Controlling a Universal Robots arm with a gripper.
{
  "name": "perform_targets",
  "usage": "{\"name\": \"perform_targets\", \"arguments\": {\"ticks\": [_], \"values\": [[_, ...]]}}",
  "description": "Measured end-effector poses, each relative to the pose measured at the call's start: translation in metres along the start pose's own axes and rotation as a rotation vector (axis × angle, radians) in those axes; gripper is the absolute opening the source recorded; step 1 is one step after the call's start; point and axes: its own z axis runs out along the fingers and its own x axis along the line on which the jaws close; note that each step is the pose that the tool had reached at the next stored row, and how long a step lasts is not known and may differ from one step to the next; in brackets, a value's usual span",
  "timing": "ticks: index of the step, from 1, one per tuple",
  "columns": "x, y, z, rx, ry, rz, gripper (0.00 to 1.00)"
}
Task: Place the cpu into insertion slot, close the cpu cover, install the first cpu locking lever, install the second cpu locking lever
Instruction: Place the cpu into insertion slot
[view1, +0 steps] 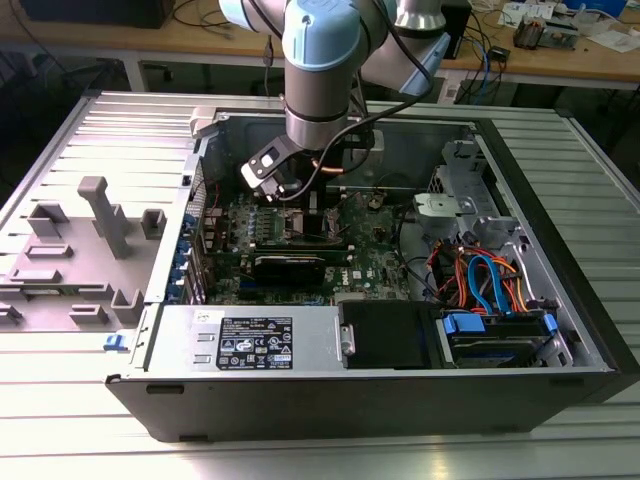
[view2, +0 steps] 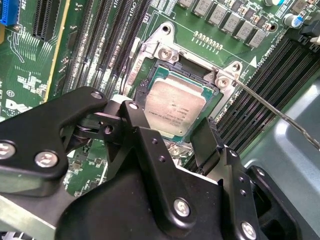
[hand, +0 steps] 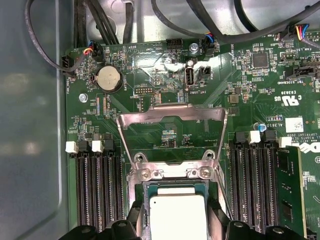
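Cpu (hand: 177, 220), below the open gripper (view1: 303, 200) at the exterior view's upper centre, seems seated in the insertion slot (hand: 132, 182).

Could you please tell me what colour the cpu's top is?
Silvery grey; the cpu shows best in the second wrist view.

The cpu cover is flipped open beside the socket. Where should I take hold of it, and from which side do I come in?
Take the cpu cover by its free end bar, the edge farthest from the hinge at the insertion slot. It's a thin, raised frame with an open middle, so come from above and pinch across the sheet's thickness, probably mid-bar.
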Motion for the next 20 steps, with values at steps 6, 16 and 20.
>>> {"name": "perform_targets", "arguments": {"ticks": [6,16,20], "values": [[0.0001,-0.0001,-0.0006,-0.0012,-0.0232,0.002,0.69],[-0.0001,-0.0011,-0.0007,-0.0009,-0.0234,-0.002,0.69],[0.0000,-0.0011,-0.0023,-0.0010,-0.0234,-0.002,0.69]]}}
